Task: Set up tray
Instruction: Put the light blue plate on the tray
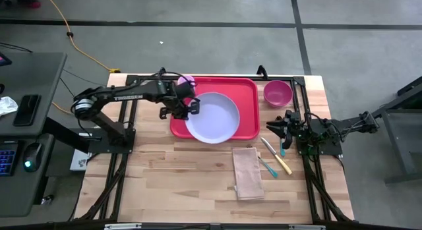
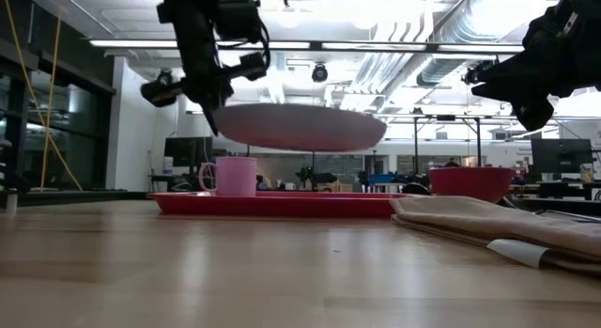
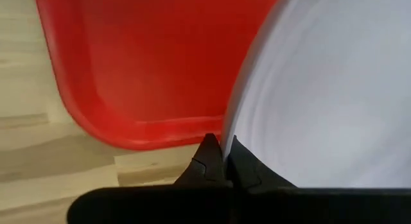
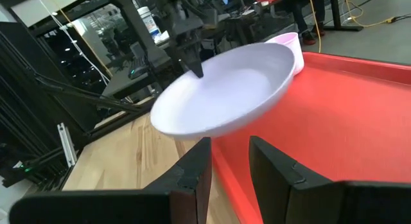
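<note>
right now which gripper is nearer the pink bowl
Right. The right gripper hangs just in front of the pink bowl, beside the red tray. The left gripper is across that tray, shut on the lavender plate rim.

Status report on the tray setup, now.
Left gripper shut on plate, held above tray. Right gripper open, empty, beside tray. Nothing blocking.

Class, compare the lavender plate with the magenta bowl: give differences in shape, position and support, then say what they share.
The lavender plate is wide and shallow; the magenta bowl is small and deep. The plate hangs in the air above the red tray, pinched at its rim by the left gripper; the bowl rests on the wooden table, beside the tray, untouched. The plate sits slightly tilted, the bowl level. Both are round, plain and empty.
</note>
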